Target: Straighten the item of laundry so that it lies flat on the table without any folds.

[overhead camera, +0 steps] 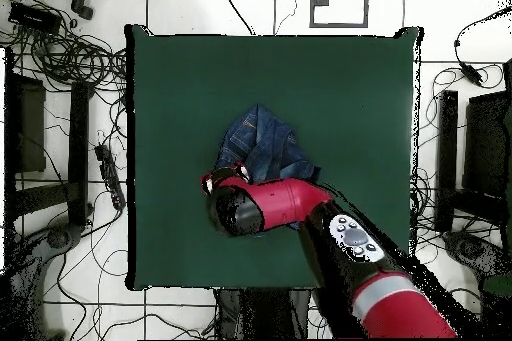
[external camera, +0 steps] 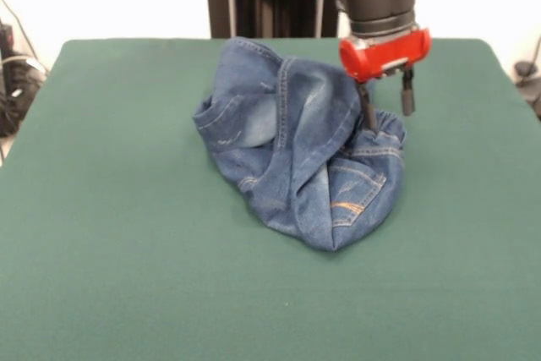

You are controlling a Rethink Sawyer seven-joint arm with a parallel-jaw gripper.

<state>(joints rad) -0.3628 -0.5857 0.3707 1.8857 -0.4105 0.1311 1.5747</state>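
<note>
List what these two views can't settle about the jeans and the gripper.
- Overhead view: the arm covers the gripper and the near part of the jeans.
- Front view: one finger of the gripper meets the gathered waistband; whether it presses into the cloth or only touches is hidden by the folds.
- Both views: the jeans are bunched, so the legs' layout and what lies underneath are hidden.
- Front view: the arm is cut off by the top edge.
</note>
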